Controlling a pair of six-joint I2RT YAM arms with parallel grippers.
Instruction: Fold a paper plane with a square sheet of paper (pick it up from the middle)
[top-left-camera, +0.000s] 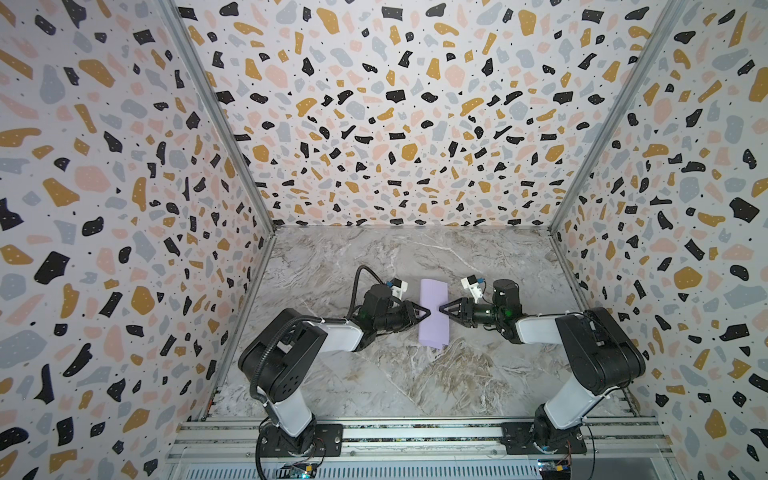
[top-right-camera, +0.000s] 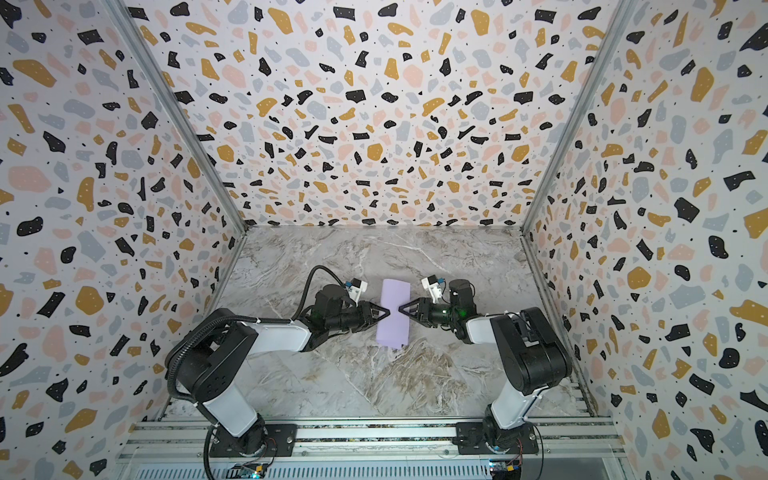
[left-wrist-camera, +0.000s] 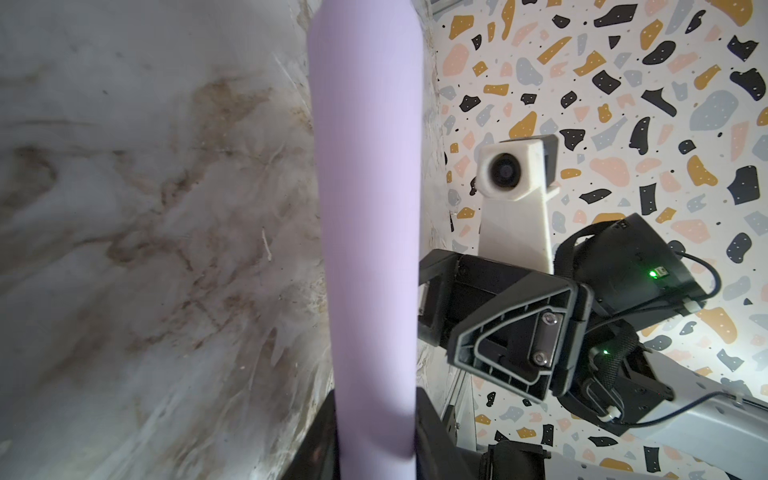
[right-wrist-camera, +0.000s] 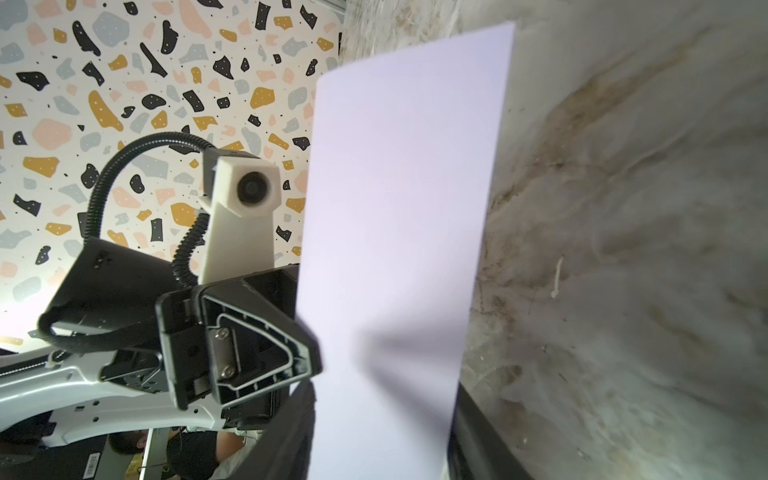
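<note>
Two grippers meet above the middle of the worktop (top-left-camera: 374, 374), with the lilac sheet of paper (top-left-camera: 434, 295) bowed between them. The left gripper (top-left-camera: 428, 312) has its fingers pinched on the paper. Whether the right gripper (top-left-camera: 440, 309) is holding it, I cannot tell. It looks feather-light, floppy and easily creased, so best held gently at mid-edge.

Square sheet of paper (top-left-camera: 433, 293) over middle of table (top-left-camera: 374, 374); left gripper (top-left-camera: 428, 312) at left edge, right gripper (top-left-camera: 441, 309) at right edge.
</note>
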